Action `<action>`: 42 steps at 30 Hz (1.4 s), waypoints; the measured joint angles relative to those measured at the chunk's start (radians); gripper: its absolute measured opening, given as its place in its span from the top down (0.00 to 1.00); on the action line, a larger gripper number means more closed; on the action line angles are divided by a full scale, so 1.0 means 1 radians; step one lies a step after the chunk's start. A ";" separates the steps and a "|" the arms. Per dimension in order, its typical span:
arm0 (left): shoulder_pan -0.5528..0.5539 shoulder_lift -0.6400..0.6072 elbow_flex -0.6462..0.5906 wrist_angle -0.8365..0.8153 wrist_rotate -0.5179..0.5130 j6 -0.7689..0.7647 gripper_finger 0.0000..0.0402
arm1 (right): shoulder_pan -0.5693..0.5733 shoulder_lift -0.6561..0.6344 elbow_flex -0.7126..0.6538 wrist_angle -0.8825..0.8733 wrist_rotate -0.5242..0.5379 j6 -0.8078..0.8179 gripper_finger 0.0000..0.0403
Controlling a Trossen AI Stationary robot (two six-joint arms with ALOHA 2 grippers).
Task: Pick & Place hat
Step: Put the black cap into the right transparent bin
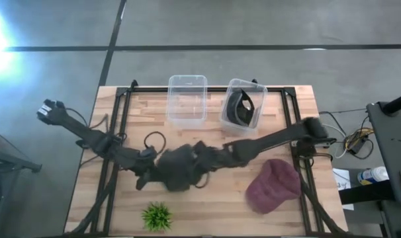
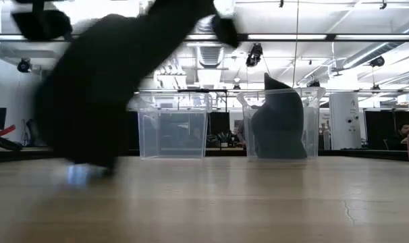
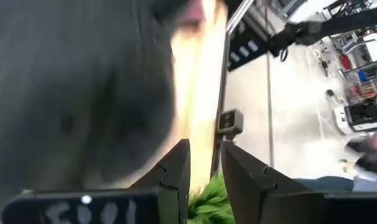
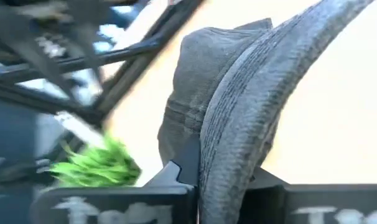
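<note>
A dark grey hat [image 1: 176, 166] is at the table's middle, between my two grippers; in the low view it is a dark blur [image 2: 90, 94] with an arm. My right gripper [image 1: 199, 160] reaches in from the right and is shut on it. My left gripper [image 1: 143, 177] is at the hat's left side, open by a narrow gap [image 3: 205, 168], with the hat [image 3: 76, 93] beside one finger. A maroon hat [image 1: 273, 185] lies on the table near the right edge. Another dark hat [image 1: 243, 106] sits in the right clear bin [image 1: 255, 122]. My right gripper [image 4: 223, 177] pinches the grey hat's brim [image 4: 235, 137] between its two fingers, and the brim's edge runs out past them. The crown [image 4: 201, 81] lies beyond the brim. Whether the hat is clear of the table does not show. My left gripper: I cannot tell whether its finger [image 3: 176, 168] touches the hat.
An empty clear bin [image 1: 187, 99] stands at the far side, left of the bin with the hat. A small green plant [image 1: 157, 215] is near the near edge, close to the left gripper. Black frame rails [image 1: 118, 125] run along the table's sides.
</note>
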 joint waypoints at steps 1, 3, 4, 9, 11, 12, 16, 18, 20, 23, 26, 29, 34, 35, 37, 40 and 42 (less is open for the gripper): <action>-0.010 -0.001 0.038 -0.030 -0.029 0.017 0.79 | 0.013 -0.048 0.000 -0.083 0.062 -0.001 0.96; -0.028 -0.001 0.112 -0.071 -0.101 0.063 0.79 | 0.042 -0.149 0.000 -0.229 0.217 0.014 0.96; -0.038 -0.001 0.142 -0.084 -0.138 0.086 0.79 | 0.058 -0.196 0.006 -0.303 0.316 0.039 0.96; -0.053 0.004 0.230 -0.087 -0.300 0.204 0.79 | 0.153 -0.381 0.021 -0.523 0.816 0.122 0.97; -0.052 0.006 0.238 -0.086 -0.329 0.228 0.79 | 0.186 -0.419 0.021 -0.516 0.999 0.049 0.97; -0.052 0.006 0.237 -0.089 -0.343 0.232 0.79 | 0.195 -0.435 0.021 -0.514 1.075 0.021 0.97; -0.053 0.018 0.229 -0.106 -0.383 0.231 0.79 | 0.146 -0.461 0.021 -0.514 1.225 -0.071 0.97; -0.053 0.033 0.228 -0.108 -0.401 0.231 0.79 | 0.078 -0.453 0.013 -0.520 1.220 -0.092 0.97; -0.053 0.047 0.228 -0.108 -0.427 0.231 0.79 | -0.008 -0.445 0.008 -0.543 1.158 -0.053 0.97; -0.052 0.069 0.228 -0.107 -0.446 0.224 0.79 | -0.153 -0.438 0.008 -0.666 0.948 0.027 0.97; -0.054 0.091 0.228 -0.107 -0.446 0.206 0.79 | -0.225 -0.415 0.005 -0.863 0.841 0.044 0.97; -0.056 0.110 0.228 -0.106 -0.444 0.185 0.79 | -0.230 -0.417 0.026 -1.088 0.840 0.128 0.97; -0.056 0.131 0.227 -0.106 -0.442 0.198 0.79 | -0.196 -0.468 0.065 -1.179 0.886 0.119 0.97; -0.056 0.134 0.227 -0.106 -0.442 0.206 0.79 | -0.187 -0.479 0.070 -1.163 0.888 0.104 0.97; -0.055 0.136 0.227 -0.106 -0.442 0.221 0.79 | -0.179 -0.505 0.079 -1.148 0.889 0.132 0.97; -0.055 0.135 0.227 -0.105 -0.443 0.232 0.79 | -0.182 -0.539 0.078 -1.106 0.885 0.258 0.97; -0.055 0.133 0.227 -0.105 -0.443 0.232 0.79 | -0.184 -0.548 0.069 -1.026 0.882 0.246 0.97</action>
